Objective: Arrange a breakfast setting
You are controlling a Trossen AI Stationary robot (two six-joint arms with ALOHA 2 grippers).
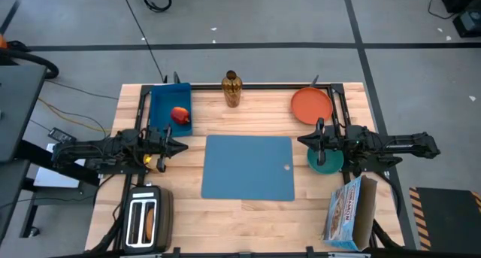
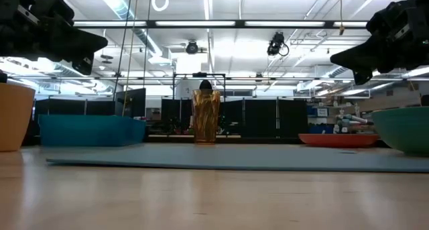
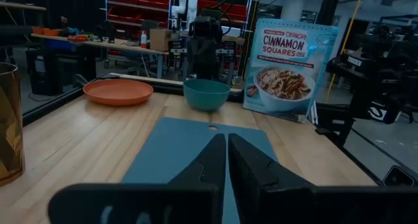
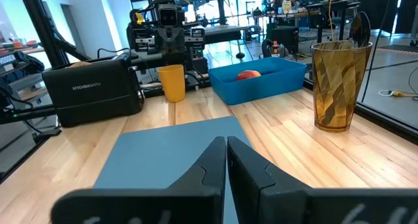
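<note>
The blue placemat lies flat at the table's middle. My left gripper hovers shut by its left edge, above the yellow cup, which stands on the table. My right gripper hovers shut by the mat's right edge, above the teal bowl. The orange plate lies at the far right. The red apple lies in the blue bin. The spoon stands in an amber glass. Something brown shows in one toaster slot; whether it is the bread I cannot tell.
The black toaster stands at the near left corner. A cereal box stands at the near right. The blue bin sits at the far left and the amber glass at the far middle. A raised rail runs along the table's far edge.
</note>
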